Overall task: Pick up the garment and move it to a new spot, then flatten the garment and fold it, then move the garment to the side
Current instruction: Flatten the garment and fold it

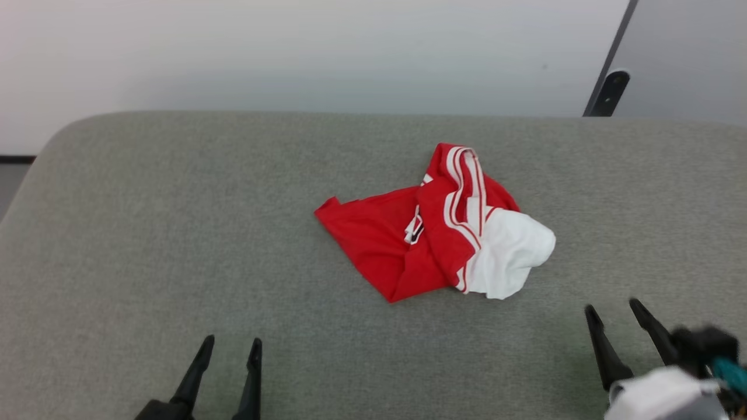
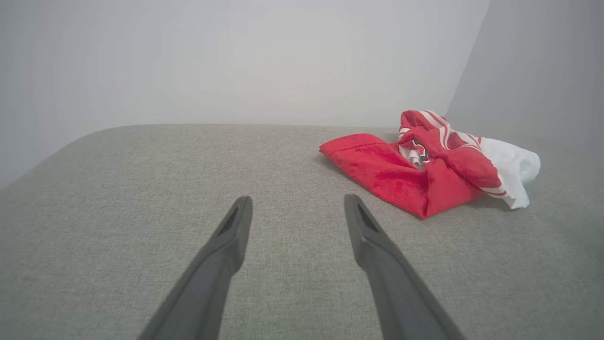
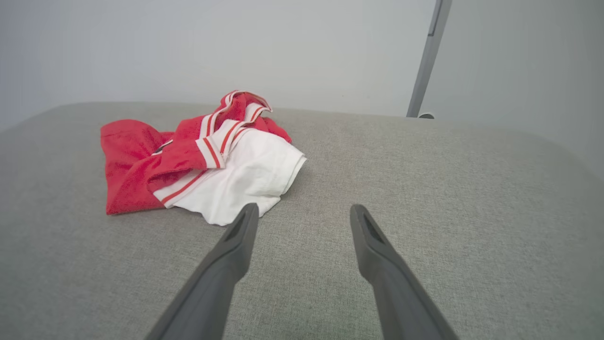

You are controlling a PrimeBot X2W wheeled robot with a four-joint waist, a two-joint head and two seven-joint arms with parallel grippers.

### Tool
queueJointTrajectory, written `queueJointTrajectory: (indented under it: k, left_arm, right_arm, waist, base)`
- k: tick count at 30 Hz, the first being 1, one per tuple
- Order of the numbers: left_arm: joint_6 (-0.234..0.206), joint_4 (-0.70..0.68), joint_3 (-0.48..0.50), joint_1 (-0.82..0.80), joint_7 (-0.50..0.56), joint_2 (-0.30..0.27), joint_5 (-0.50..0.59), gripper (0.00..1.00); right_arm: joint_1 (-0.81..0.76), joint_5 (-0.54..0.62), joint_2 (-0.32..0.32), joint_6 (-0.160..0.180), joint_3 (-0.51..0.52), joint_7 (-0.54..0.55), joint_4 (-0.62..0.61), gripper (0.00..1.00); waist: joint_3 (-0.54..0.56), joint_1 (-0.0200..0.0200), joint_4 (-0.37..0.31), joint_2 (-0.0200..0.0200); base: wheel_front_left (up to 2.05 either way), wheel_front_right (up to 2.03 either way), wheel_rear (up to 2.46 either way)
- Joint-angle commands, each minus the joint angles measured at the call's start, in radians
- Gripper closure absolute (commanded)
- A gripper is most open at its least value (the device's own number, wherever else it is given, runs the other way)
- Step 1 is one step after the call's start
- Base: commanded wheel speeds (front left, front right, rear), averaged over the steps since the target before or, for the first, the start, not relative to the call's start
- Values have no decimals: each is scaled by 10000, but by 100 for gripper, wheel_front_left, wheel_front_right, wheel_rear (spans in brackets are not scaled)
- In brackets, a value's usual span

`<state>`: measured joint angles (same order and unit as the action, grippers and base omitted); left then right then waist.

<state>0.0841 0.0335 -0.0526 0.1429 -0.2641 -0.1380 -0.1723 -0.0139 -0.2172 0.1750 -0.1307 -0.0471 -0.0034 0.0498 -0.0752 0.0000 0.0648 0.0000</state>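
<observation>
The garment (image 1: 432, 227) lies crumpled in a heap near the middle of the grey cushioned surface (image 1: 175, 233), red with a white sleeve bunched at its right and striped trim on top. In the left wrist view the garment (image 2: 424, 165) sits ahead and to the right; in the right wrist view the garment (image 3: 198, 160) lies ahead and to the left. My left gripper (image 1: 231, 343) hovers open at the near left, well short of the cloth. My right gripper (image 1: 613, 309) stands open at the near right, just beyond the white sleeve, touching nothing.
A pale wall rises behind the surface. At the far right a dark slanted post (image 1: 610, 81) stands past the back edge. The surface's far left corner is rounded (image 1: 64, 131). Bare grey fabric spreads around the heap on all sides.
</observation>
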Motion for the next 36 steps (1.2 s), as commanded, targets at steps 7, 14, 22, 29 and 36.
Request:
queueJointTrajectory:
  k: [7, 14, 22, 29, 36]
  left_arm:
    - [200, 189, -15, -480, -3, 316, 60, 0]
    - [325, 417, -103, -971, -4, 600, 32, 0]
    - [415, 596, -133, -1387, -4, 771, -6, 0]
    - [464, 615, -59, -1470, -4, 827, -10, 0]
    - [471, 692, -144, -1653, -4, 849, 13, 0]
  right_arm:
    - [1913, -346, 815, -1, -650, 2953, 495, 0]
    - [4027, -1110, 1541, -1, -1087, 6619, 1165, 0]
    - [4966, -1110, 1521, 2, -856, 8333, 1369, 0]
    - [4705, -971, 1317, 2, -554, 8736, 1360, 0]
    - [4700, -895, 1124, 3, -508, 8576, 1325, 26]
  waist:
    - [-607, 0, 562, 0]
    - [-1183, 0, 1014, 0]
    - [-1590, 0, 1430, 0]
    - [-1765, 0, 1488, 0]
    - [-1945, 0, 1457, 0]
  base:
    - [0, 0, 0]
    - [0, 0, 0]
    - [0, 0, 0]
    - [0, 0, 0]
    - [0, 0, 0]
